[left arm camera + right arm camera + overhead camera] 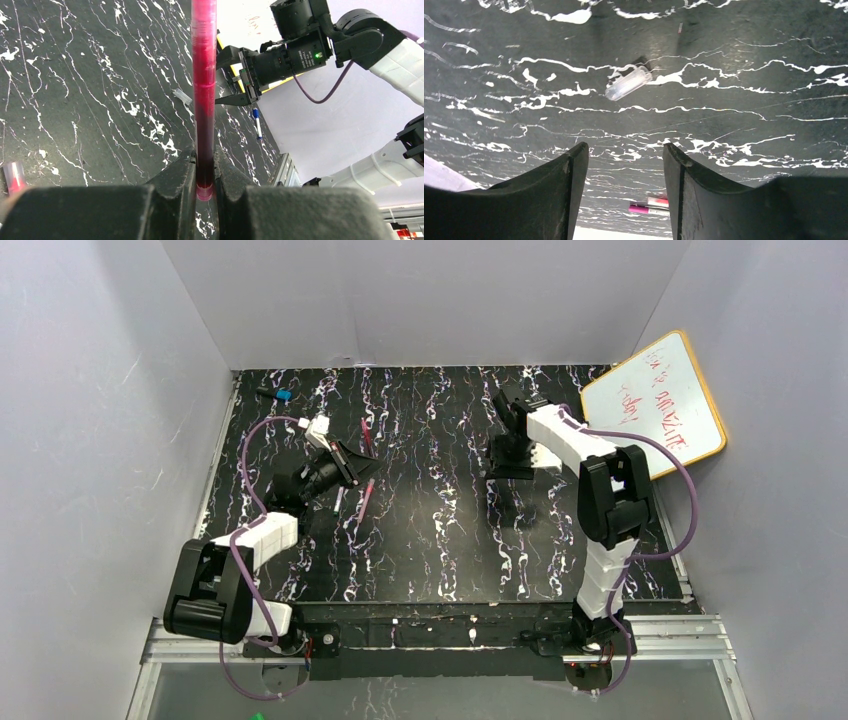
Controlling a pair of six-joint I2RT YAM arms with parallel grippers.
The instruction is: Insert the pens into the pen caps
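My left gripper (205,156) is shut on the lower end of a red pen (205,75), which runs straight out from the jaws above the table. In the top view this gripper (352,465) is at the left middle, and two more pens (365,498) lie just near of it. A red cap (14,177) lies at the left. My right gripper (624,150) is open and empty, over a clear cap (628,83) that lies on the table. Pink and magenta pens (649,206) show far off between its fingers. In the top view it (508,465) is right of centre.
A small blue-and-black item (278,395) lies at the far left corner. A whiteboard (655,405) leans on the right wall. A white marker with a blue tip (256,122) lies near the right arm. Grey walls close in the black marbled table (440,540).
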